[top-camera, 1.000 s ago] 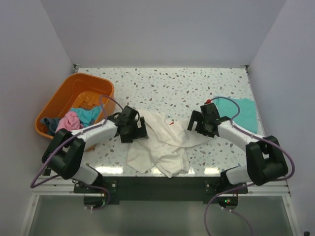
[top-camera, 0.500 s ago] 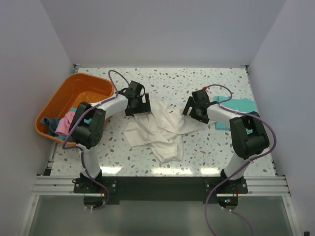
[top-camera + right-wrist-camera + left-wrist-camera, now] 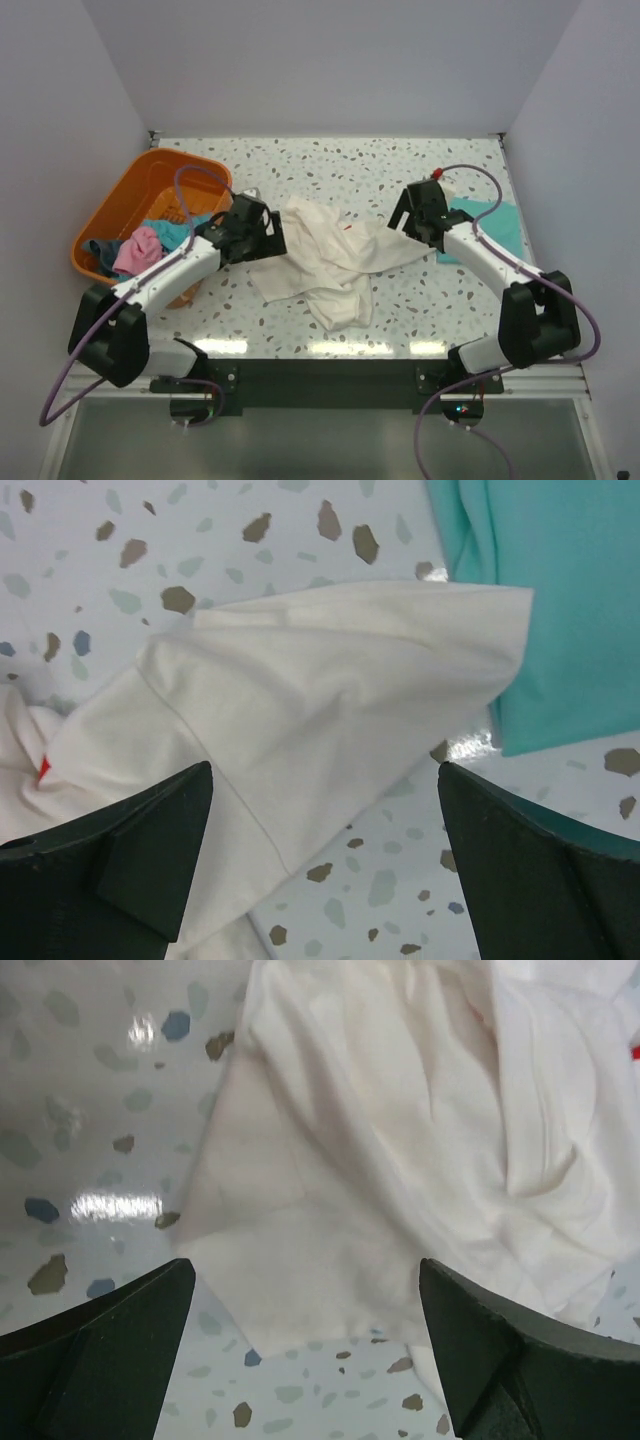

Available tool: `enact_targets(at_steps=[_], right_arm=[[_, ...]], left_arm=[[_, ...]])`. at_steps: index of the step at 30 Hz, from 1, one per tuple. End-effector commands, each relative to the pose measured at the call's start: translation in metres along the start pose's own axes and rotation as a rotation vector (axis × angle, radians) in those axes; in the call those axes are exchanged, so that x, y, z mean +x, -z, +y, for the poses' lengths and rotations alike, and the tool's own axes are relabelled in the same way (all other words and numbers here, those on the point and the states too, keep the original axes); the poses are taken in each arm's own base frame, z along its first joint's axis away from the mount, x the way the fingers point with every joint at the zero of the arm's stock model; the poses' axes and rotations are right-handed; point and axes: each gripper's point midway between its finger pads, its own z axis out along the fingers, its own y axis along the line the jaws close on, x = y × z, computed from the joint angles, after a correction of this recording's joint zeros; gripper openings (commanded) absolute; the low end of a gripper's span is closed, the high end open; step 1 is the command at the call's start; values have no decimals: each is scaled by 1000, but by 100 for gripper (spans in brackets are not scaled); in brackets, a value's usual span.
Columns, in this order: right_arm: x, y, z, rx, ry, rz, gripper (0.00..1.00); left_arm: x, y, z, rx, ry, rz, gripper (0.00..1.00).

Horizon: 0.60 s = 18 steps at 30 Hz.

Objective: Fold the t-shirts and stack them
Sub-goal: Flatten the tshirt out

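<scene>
The cream-white t-shirt (image 3: pixel 330 262) lies crumpled in the middle of the table, with a bit of red print showing (image 3: pixel 347 227). My left gripper (image 3: pixel 262 233) is open at its left edge; the left wrist view shows a cloth corner (image 3: pixel 300 1260) between the spread fingers. My right gripper (image 3: pixel 413 222) is open at the shirt's right sleeve (image 3: pixel 330 710), which lies between the fingers in the right wrist view. The teal-green t-shirt (image 3: pixel 490 228) lies flat at the right edge, also showing in the right wrist view (image 3: pixel 560 600).
An orange basket (image 3: pixel 130 195) with pink and blue clothes (image 3: pixel 140 248) stands at the far left. The speckled table (image 3: pixel 350 170) is walled on three sides.
Both grippers are still open and have risen a little above the white shirt. The shirt has settled on the table, a little more spread.
</scene>
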Motion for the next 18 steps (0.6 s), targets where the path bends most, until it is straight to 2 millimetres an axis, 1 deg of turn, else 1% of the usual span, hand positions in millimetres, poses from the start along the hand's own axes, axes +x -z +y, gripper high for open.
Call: enact_targets(at_steps=[1,2,3,5,6,8,10,12,13,15,16,17,18], right_arm=[[22,2,-36,93,4,29,99],[23,2,-36,81,-12,25,99],[27,2,-41,84,-16,26,99],[30,1,-41,76,-25,23,99],[37,-3,-44,80,-23,39,99],[44,-8,-41,66,-39,57,99],[56,-17,-40,60,-37,92,99],[60,-22,-34,39,-49,105,98],[64,-25,-34,40,-48,114,98],[62,-30,-31,36,-59,109,97],[63,-32,-31,41,-62,112,96],[66,-35,-31,47,-68,121,96],[68,-37,-30,43,-72,128,95]], left_arm=[[54,2,26,-81,44,87,100],[63,3,28,-83,61,102,100],[77,2,34,-88,55,128,100],[86,5,33,-70,86,135,100],[95,2,34,-54,92,142,100],[100,3,23,12,131,139,100],[106,-4,14,70,144,135,100],[108,-10,15,61,164,134,99],[112,-15,18,36,164,148,97],[112,-21,18,27,176,144,87],[115,-26,24,-2,175,147,84],[114,-28,25,-15,186,141,74],[113,-31,25,-21,190,134,66]])
